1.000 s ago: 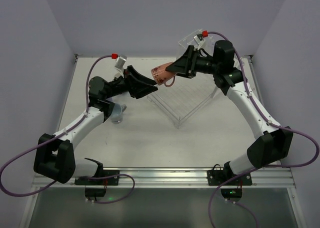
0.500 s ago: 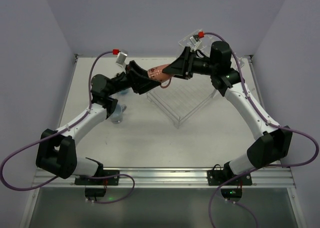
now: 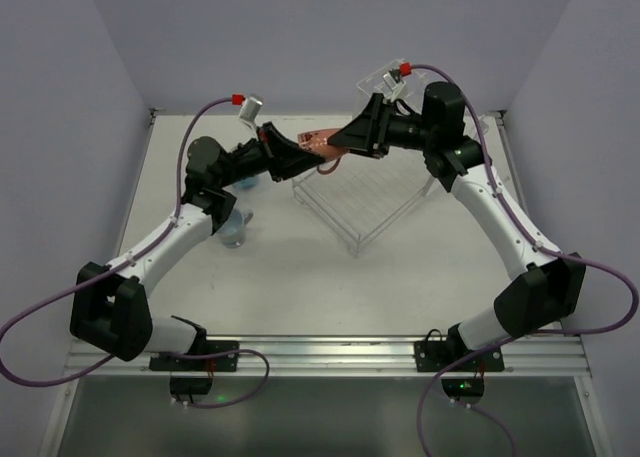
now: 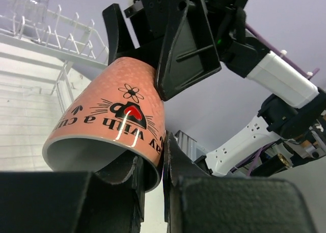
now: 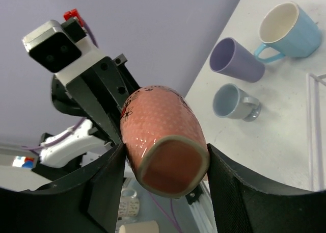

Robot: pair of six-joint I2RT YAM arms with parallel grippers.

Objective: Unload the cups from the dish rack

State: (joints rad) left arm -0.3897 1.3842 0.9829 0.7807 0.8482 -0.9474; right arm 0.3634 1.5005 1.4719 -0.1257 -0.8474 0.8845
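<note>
The left hand (image 4: 163,159) was caught clamped on the rim of the salmon-pink cup (image 4: 109,115), at the bottom middle of the left wrist view. One finger was tucked inside the mouth and the other was pressed on the outside wall, so yeah, it was closed on the cup.

The same cup was gripped by the right hand (image 5: 168,179) too, low in the middle of the right wrist view. Its two fingers were squeezed against the sides at the base end. The cup was held up in the air between both hands, tipped roughly sideways, with its mouth pointed at the left hand. A small black flower, a red heart and some black lettering could be made out on its side.

From the top camera the cup was seen in the upper middle of the frame, just past the upper left side of the dish rack (image 3: 365,202). The rack was set on the bench (image 3: 270,277), right of centre.

Three more cups were spotted on the bench in the upper right of the right wrist view. The light blue cup (image 5: 288,31) was furthest up, the lavender cup (image 5: 239,62) just beside it, and the grey-blue cup (image 5: 234,103) right below that.
</note>
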